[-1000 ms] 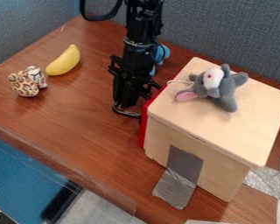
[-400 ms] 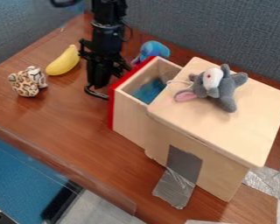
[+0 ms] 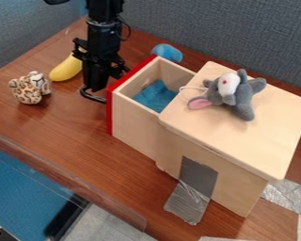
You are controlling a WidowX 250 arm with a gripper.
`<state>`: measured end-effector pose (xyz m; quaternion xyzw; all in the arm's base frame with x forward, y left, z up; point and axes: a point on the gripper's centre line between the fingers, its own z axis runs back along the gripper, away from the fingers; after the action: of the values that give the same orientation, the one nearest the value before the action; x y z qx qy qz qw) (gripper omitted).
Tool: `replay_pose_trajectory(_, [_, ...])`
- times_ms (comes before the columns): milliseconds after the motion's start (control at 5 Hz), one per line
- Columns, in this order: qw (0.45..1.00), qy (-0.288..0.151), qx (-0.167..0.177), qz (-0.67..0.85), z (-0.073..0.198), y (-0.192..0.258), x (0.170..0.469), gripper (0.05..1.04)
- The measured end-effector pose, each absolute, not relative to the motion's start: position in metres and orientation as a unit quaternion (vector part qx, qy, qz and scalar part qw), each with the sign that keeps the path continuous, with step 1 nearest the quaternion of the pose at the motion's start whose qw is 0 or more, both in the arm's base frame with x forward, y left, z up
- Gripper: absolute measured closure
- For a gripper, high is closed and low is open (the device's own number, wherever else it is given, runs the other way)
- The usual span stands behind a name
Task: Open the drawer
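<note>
and there my gripper point(image 3: 95, 84) hung, pointing down just outside the open wooden drawer point(image 3: 134, 132), clenched or released, i couldn't tell!

1 camera looks down at a steep slant on the brown wooden table point(image 3: 59, 127), turned askew so the table's near edge crosses the view diagonally. It faces the gray fabric partition point(image 3: 241, 33) behind, with the black robot arm point(image 3: 104, 35) entering from the top. It sits near enough to frame the whole wooden cabinet point(image 3: 266, 136) at right and see into its open drawer point(image 3: 134, 129).
</note>
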<state>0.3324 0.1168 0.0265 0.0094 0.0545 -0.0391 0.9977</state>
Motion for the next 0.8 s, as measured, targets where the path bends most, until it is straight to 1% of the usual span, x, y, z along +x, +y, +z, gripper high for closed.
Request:
replay_pose_trajectory(200, [0.998, 0.057, 0.014, -0.029, 0.026, 0.118, 0.332, 0.685])
replay_pose_trajectory(400, [0.999, 0.031, 0.025, -0.027, 0.045, 0.117, 0.333, 0.378])
replay_pose_trajectory(600, [0.998, -0.034, 0.036, -0.025, 0.089, 0.115, 0.337, 0.113])
replay_pose_trajectory(800, [0.996, -0.078, 0.026, -0.027, 0.117, 0.109, 0.336, 0.079])
